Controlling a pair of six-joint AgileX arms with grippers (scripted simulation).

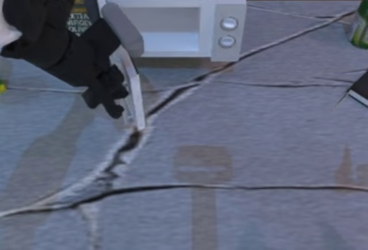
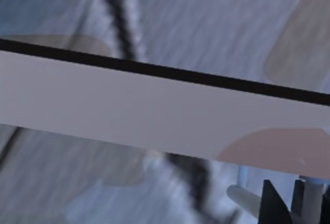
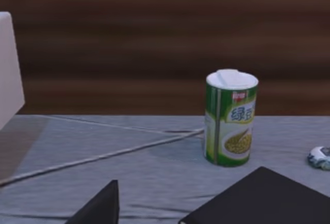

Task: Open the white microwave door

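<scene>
Microwave [image 1: 190, 8] sits at the tabletop's [image 1: 259, 146] far edge, left of centre, door [image 1: 133, 92] swung well out toward the near side, cavity showing. Left gripper [image 1: 112, 92] is at the door's free edge; whether its fingers clamp it, I cannot tell. Risk: a loose hold slipping off, or pulling too hard dragging the oven. Right arm idles at the right edge.
</scene>
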